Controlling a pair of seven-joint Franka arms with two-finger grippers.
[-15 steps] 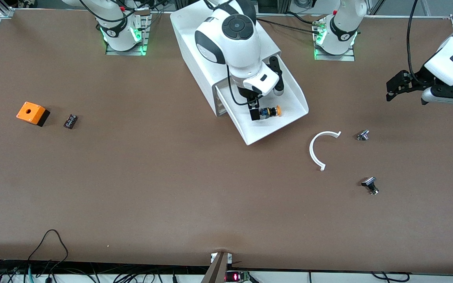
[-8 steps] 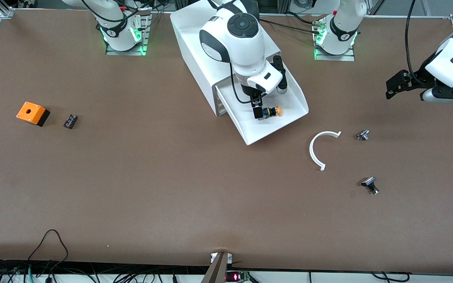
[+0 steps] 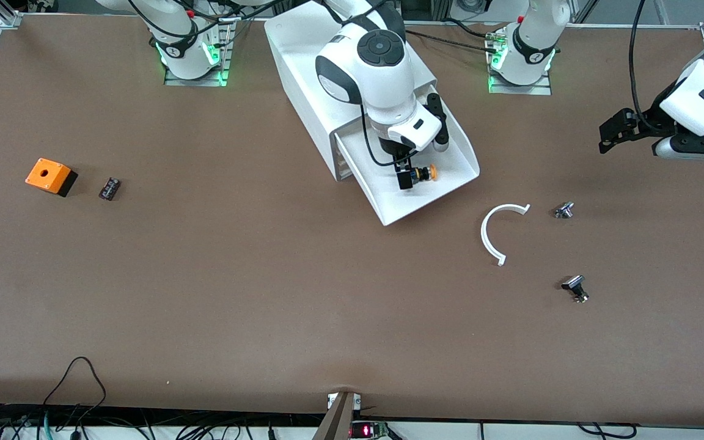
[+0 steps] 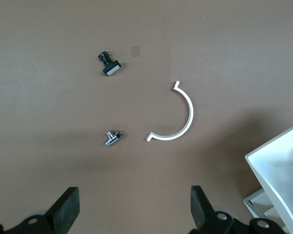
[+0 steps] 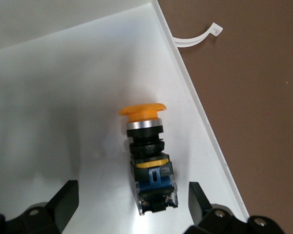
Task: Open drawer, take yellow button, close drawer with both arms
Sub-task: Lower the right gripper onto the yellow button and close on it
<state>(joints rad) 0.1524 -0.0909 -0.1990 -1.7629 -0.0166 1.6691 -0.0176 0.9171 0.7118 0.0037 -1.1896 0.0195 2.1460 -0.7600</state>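
The big white cabinet (image 3: 303,73) stands in the middle of the table at the robots' edge. Its top drawer (image 3: 425,205) is pulled out. The button (image 3: 424,173) lies on its side in the drawer, orange cap toward the left arm's end; the right wrist view shows it too (image 5: 146,151). My right gripper (image 3: 404,176) is open, low in the drawer, and its fingers stand on either side of the button's black-and-blue body (image 5: 132,195) without touching it. My left gripper (image 3: 604,142) is open and empty and waits in the air over the left arm's end of the table (image 4: 134,197).
A white curved strip (image 3: 498,229) lies beside the drawer toward the left arm's end, with two small metal parts (image 3: 564,210) (image 3: 575,287) near it. An orange box with a hole (image 3: 51,176) and a small black-red part (image 3: 109,188) lie at the right arm's end.
My right gripper has shifted a little toward the left arm's end and closer over the button's body. The button and the left arm have hardly moved.
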